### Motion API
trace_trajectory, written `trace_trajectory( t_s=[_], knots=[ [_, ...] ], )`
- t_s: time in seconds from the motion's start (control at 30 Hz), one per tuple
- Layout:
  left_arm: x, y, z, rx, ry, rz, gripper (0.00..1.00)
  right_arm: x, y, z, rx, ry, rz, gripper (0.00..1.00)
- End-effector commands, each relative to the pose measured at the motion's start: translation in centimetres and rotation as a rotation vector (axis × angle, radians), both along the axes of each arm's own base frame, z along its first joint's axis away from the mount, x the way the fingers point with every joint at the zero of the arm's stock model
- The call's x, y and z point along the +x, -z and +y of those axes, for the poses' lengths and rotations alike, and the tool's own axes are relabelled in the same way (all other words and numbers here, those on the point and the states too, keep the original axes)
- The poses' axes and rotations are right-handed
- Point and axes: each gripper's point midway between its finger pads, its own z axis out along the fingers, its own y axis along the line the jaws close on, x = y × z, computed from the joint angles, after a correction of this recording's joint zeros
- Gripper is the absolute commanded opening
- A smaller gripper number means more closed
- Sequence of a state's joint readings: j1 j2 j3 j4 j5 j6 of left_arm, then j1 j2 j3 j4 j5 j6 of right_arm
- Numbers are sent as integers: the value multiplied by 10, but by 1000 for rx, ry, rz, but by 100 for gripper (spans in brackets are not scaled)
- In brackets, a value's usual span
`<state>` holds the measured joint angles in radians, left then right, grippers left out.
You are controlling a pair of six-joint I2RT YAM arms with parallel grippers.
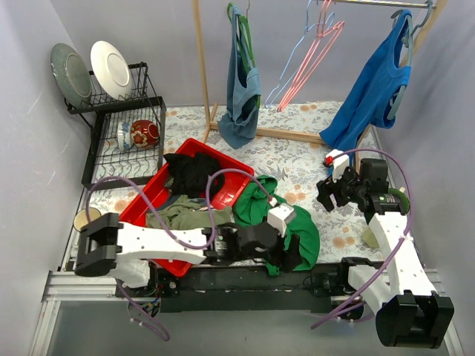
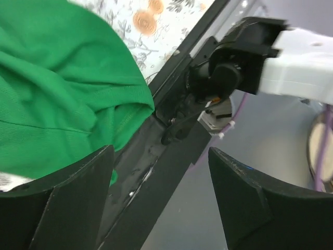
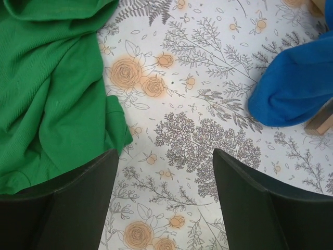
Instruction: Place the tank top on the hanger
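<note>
The emerald-green tank top [image 1: 260, 206] lies crumpled on the flowered table, just right of the red tray. It also shows in the left wrist view [image 2: 52, 94] and the right wrist view [image 3: 47, 88]. The light-blue hanger [image 1: 291, 68] hangs on the rail at the back, next to a pink hanger [image 1: 323, 44]. My left gripper [image 1: 293, 252] is open and empty at the top's near edge, over the table's front rail [image 2: 161, 198]. My right gripper [image 1: 326, 194] is open and empty above bare tablecloth, just right of the top [image 3: 164, 203].
The red tray [image 1: 152, 196] holds a black garment [image 1: 193, 174] and an olive one [image 1: 182, 211]. A dish rack [image 1: 122, 126] stands back left. A royal blue top [image 1: 371, 89] and a grey-blue garment [image 1: 241, 96] hang from the wooden rack [image 1: 200, 59].
</note>
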<state>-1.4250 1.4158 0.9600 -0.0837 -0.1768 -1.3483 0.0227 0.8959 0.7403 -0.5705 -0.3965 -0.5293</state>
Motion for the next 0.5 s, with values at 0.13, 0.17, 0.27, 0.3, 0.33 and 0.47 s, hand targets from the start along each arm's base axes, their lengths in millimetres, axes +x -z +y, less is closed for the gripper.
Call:
trace_trajectory(
  t_s=[0.13, 0.17, 0.27, 0.3, 0.33, 0.47],
  knots=[
    [26, 24, -49, -80, -418, 161, 45, 17, -14, -10, 102, 113, -47, 81],
    [25, 48, -50, -24, -442, 171, 42, 17, -15, -11, 104, 115, -48, 81],
    [20, 71, -63, 24, -482, 219, 38, 16, -15, -10, 117, 112, -47, 81],
    [19, 75, -66, 37, -487, 228, 38, 16, -16, -11, 120, 115, -49, 81],
    [19, 79, -69, 40, -506, 254, 38, 17, -16, -10, 125, 115, -49, 81],
    [13, 98, -74, 106, -525, 276, 42, 17, -17, -10, 135, 114, -53, 81]
  ],
)
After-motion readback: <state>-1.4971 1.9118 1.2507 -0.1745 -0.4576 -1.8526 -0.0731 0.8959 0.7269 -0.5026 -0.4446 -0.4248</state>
